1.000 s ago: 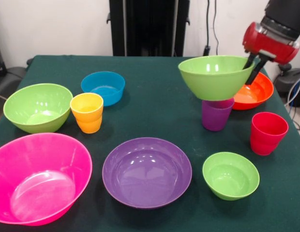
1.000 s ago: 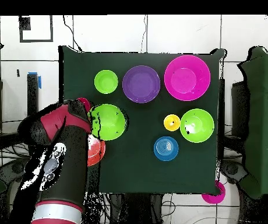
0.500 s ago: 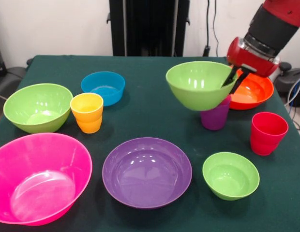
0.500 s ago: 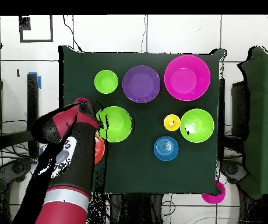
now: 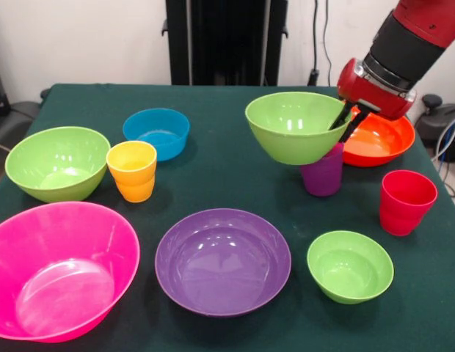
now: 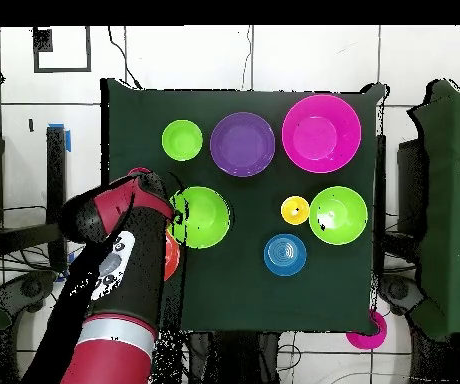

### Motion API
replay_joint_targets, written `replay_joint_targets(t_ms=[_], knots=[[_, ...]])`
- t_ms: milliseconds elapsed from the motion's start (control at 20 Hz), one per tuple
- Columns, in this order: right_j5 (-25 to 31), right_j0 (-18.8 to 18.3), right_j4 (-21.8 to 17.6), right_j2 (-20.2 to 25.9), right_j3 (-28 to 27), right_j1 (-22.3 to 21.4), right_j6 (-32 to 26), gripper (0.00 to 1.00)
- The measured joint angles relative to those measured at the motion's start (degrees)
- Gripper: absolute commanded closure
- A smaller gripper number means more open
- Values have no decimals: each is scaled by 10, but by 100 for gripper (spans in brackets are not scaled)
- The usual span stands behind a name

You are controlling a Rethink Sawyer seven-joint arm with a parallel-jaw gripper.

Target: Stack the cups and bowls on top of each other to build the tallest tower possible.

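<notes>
The gripper [image 5: 343, 122] has its fingers closed on the rim of a green bowl [image 5: 293, 126]. The bowl is tilted and sits off to one side of the purple cup [image 5: 322, 173], not right on top. If the fingers let go now, I think the bowl could tip, slide off and land on the surface [image 5: 235, 176]. It might knock the cup over too.

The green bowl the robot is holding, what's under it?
A purple cup stands under the held green bowl, off to one side. The bowl covers the cup's rim, so whether they touch cannot be seen. The gripper pinches the bowl's rim.
</notes>
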Motion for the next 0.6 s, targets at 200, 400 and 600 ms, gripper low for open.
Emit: replay_joint_targets(t_ms=[200,400,600], knots=[[4,0,3,0,-2,1,0,100],[12,0,9,0,-3,2,0,100],[23,0,13,0,-3,2,0,100]])
